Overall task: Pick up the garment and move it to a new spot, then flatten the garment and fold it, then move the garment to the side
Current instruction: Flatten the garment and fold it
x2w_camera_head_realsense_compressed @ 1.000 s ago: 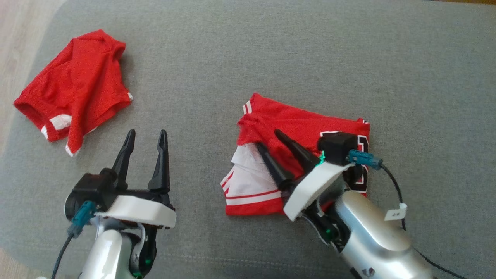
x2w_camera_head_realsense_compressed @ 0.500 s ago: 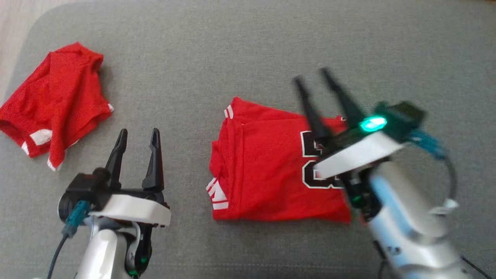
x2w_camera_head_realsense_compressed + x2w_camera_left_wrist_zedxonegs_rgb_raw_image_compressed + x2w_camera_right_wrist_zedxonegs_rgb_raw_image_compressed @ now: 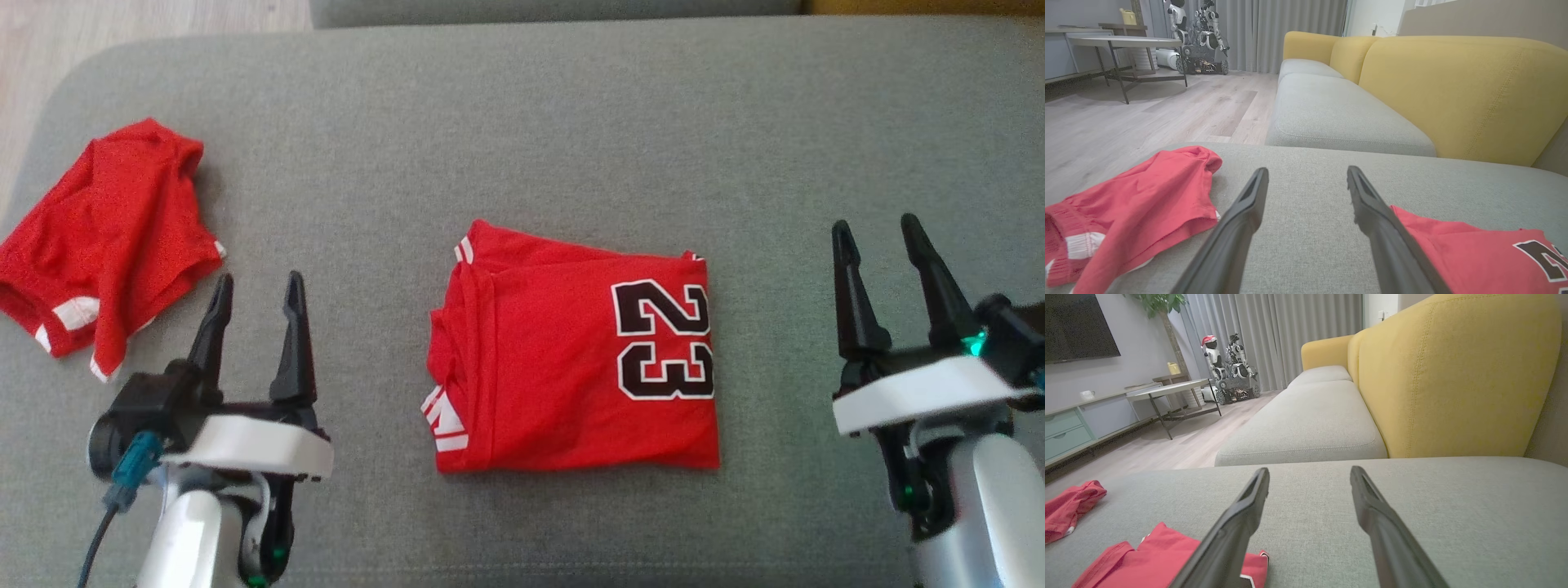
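The garment (image 3: 571,359), a red jersey with a black 23, lies folded into a rectangle in the middle of the grey cushion (image 3: 522,139). Its edge shows at the lower right of the left wrist view (image 3: 1474,257) and the lower left of the right wrist view (image 3: 1147,559). My left gripper (image 3: 257,286) stands open to the jersey's left, apart from it. To the jersey's right my right gripper (image 3: 878,229) is also open, with nothing between its fingers.
Red shorts (image 3: 98,237) with white trim lie crumpled at the cushion's left end, near its edge. A yellow sofa back (image 3: 1453,90) rises behind the grey seats. Wooden floor (image 3: 1147,110), a round table (image 3: 1122,43) and parked robots (image 3: 1200,36) lie beyond.
My right gripper has let go of the jersey's flap, lifted off and swung to the right of it. The jersey now lies folded with the 23 on top. The camera shifted.
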### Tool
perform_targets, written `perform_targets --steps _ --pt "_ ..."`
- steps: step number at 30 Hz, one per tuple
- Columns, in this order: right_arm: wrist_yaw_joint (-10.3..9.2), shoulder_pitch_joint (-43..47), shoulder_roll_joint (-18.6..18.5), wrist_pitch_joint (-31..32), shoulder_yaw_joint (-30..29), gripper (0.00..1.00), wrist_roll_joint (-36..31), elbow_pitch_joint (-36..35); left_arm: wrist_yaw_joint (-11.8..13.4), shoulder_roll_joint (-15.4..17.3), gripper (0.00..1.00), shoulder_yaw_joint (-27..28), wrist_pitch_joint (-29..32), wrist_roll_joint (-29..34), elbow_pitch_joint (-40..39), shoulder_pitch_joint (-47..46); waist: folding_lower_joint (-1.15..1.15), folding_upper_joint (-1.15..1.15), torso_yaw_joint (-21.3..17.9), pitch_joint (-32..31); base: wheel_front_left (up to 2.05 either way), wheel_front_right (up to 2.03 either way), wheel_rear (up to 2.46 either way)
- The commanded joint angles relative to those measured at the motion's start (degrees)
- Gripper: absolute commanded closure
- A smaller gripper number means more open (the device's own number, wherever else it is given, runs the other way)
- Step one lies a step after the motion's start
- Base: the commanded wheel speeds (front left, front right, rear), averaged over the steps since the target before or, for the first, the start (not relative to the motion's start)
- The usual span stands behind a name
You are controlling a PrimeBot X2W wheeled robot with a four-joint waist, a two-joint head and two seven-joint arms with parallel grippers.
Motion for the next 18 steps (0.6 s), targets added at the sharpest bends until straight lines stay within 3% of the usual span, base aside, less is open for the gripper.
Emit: perform_targets --steps 1,18 --pt "-0.04 0.9 0.4 0.9 0.1 0.0 -1.4 -3.7 0.5 1.5 0.0 2.7 -0.7 0.2 -2.7 0.2 0.0 0.0 -0.5 -1.5 0.0 0.0 0.0" --pt "-0.04 11.4 1.5 4.6 -2.0 0.0 -3.8 -8.2 1.4 3.2 0.0 2.0 2.7 -0.1 -5.2 9.0 0.0 0.0 -1.4 -9.2 0.0 0.0 0.0"
